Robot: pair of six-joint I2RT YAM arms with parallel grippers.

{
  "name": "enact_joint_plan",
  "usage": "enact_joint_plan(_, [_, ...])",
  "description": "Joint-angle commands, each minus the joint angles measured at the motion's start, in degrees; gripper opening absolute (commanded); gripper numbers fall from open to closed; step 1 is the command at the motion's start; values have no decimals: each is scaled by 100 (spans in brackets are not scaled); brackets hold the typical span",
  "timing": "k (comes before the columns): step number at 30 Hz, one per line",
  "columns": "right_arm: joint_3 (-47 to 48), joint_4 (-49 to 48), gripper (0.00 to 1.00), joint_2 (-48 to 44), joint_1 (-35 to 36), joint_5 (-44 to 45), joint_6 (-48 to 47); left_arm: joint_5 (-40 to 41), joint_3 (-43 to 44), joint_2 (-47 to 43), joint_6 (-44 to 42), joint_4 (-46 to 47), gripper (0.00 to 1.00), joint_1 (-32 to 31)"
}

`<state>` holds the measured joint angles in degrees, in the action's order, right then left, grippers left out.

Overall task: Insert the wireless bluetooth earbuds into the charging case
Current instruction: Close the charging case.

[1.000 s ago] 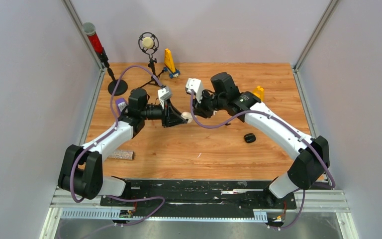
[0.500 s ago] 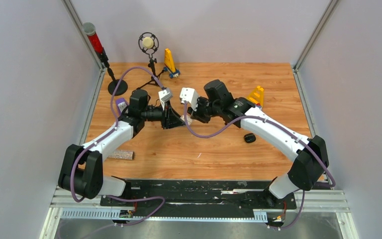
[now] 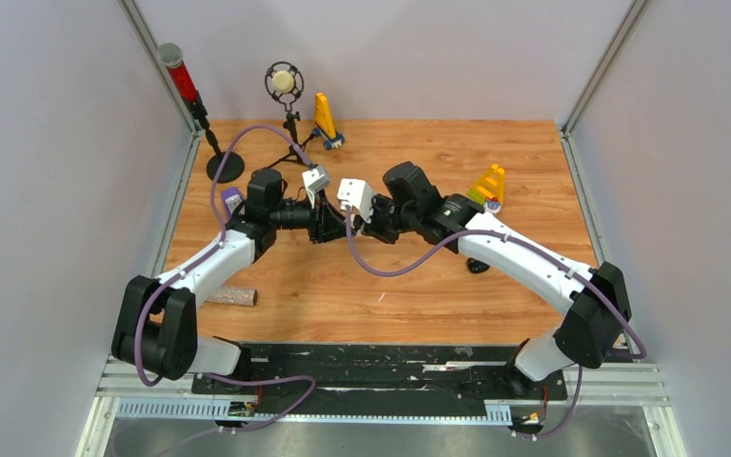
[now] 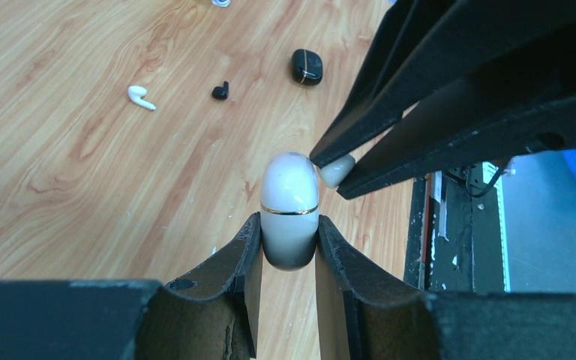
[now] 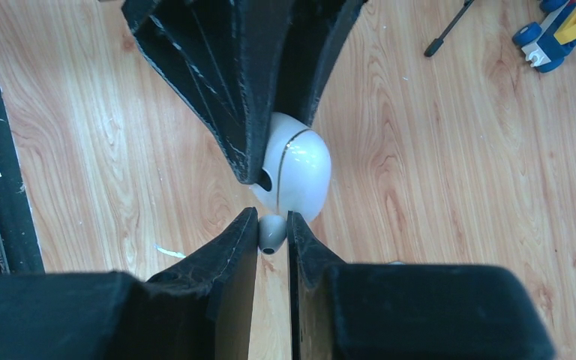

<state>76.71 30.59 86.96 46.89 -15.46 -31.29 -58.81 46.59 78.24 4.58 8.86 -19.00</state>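
Observation:
My left gripper [image 4: 289, 225] is shut on a white pebble-like charging case [image 4: 289, 206] with a gold seam and holds it above the table. My right gripper [image 5: 272, 221] is shut on a small white earbud [image 5: 271, 232], whose tip touches the case [image 5: 300, 172]. In the left wrist view the earbud [image 4: 337, 171] rests against the case's upper right side. In the top view the two grippers meet at mid-table [image 3: 343, 224] and the case is hidden. A white earbud [image 4: 141, 97], a black earbud [image 4: 220, 91] and a black case [image 4: 307, 66] lie on the table.
The black case [image 3: 478, 265] lies beside the right arm. A microphone stand [image 3: 284, 84], a red-topped post [image 3: 176, 67] and a yellow toy [image 3: 325, 119] stand at the back. An orange toy [image 3: 490, 183], a brown roll [image 3: 231, 296] and a white sliver [image 5: 169, 252] also lie around.
My right gripper has moved down a little with the earbud. The left gripper has barely moved.

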Motion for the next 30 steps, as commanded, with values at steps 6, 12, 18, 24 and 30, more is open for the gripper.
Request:
enact_joint_plan(6, [19, -442, 17, -38, 153, 525, 85, -289, 267, -36, -103, 299, 0, -83])
enact_joint_plan(12, [80, -467, 17, 72, 147, 727, 63, -405, 242, -89, -268, 219, 0, -131])
enact_joint_plan(18, [131, -472, 17, 134, 35, 665, 17, -533, 228, -199, -444, 89, 0, -169])
enact_joint_plan(24, [233, -453, 17, 228, -268, 510, 8, -599, 227, -279, -597, -22, 0, -245])
enact_joint_plan(30, [349, -439, 17, 243, -357, 556, 46, -607, 243, -301, -653, -80, 0, -298])
